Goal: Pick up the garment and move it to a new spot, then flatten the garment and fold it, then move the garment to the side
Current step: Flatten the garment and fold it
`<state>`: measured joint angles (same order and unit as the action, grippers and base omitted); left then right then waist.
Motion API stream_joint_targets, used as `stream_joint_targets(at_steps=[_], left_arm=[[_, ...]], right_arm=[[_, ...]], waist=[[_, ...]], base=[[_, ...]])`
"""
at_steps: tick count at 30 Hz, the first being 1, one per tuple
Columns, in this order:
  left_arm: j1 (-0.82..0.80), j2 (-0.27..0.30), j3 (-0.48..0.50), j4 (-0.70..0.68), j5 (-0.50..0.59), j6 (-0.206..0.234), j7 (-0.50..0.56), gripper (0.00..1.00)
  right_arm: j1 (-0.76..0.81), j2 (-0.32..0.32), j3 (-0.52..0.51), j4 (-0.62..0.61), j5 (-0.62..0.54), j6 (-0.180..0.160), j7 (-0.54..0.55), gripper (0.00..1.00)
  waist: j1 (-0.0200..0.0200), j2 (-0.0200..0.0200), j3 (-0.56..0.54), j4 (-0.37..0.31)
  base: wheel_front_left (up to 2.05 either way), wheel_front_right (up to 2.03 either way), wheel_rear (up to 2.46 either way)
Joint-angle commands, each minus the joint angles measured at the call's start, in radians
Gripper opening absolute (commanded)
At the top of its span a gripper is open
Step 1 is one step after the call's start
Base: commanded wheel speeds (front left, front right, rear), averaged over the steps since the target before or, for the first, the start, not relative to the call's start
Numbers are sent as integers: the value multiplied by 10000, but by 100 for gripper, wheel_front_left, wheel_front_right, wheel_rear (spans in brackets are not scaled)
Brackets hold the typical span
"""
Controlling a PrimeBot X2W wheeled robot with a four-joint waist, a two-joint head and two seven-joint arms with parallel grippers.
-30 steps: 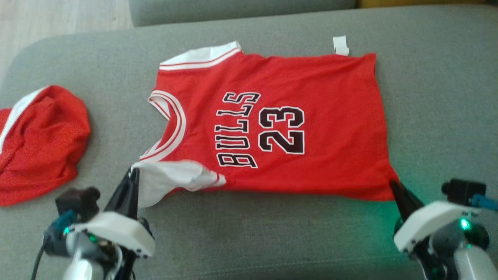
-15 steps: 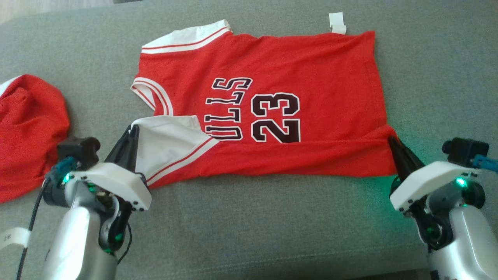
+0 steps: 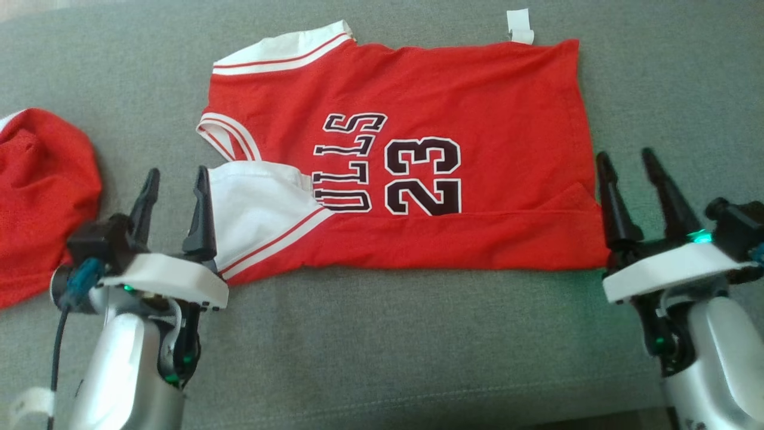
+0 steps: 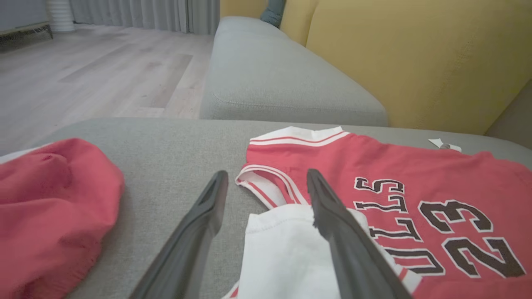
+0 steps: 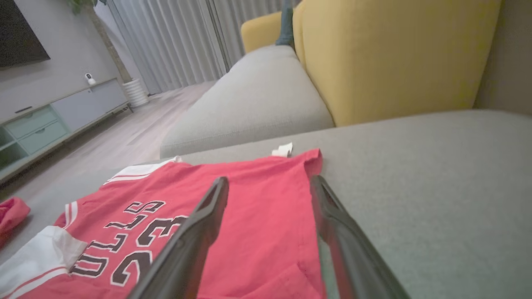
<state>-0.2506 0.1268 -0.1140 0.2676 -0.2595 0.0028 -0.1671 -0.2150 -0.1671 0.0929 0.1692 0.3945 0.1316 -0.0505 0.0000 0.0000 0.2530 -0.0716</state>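
Note:
The garment (image 3: 489, 101) is a red jersey with black "23" lettering, spread on the grey sofa cushion (image 3: 382, 346). Its near edge is folded over, with a white flap (image 3: 256, 203) showing at the left. My left gripper (image 3: 178, 173) stands open beside that flap, and in the left wrist view (image 4: 267, 174) the flap's corner lies between the fingers. My right gripper (image 3: 625, 155) stands open at the hem's near right corner. In the right wrist view (image 5: 268, 179) the red cloth (image 5: 257, 199) shows between the spread fingers.
A second crumpled red garment (image 3: 42, 179) lies on the cushion left of my left gripper. A white tag (image 3: 518, 27) sticks out at the jersey's far edge. A yellow backrest (image 5: 395, 54) and another grey seat (image 4: 270, 74) stand beyond.
Both grippers have opened and let go of the jersey's near edge, which now lies folded over the jersey. The head camera has also shifted.

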Motion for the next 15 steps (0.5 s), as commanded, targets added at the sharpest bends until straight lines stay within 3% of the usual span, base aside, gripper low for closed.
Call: stream_joint_targets(at_steps=[1,6,15], left_arm=[[-116,164,376,-442,101,93,-178,100],[739,30,250,-1284,449,526,-619,100],[1813,-61,56,-2126,554,844,-576,100]], right_arm=[[-68,-234,188,-422,-193,-9,-213,100],[472,-360,335,-997,-908,-9,-651,100],[1437,-24,400,-1605,-1197,-9,-443,100]], waist=[[0,0,-51,3],[0,0,-360,26],[0,0,-745,26]], base=[[0,0,0],[0,0,0],[0,0,0]])
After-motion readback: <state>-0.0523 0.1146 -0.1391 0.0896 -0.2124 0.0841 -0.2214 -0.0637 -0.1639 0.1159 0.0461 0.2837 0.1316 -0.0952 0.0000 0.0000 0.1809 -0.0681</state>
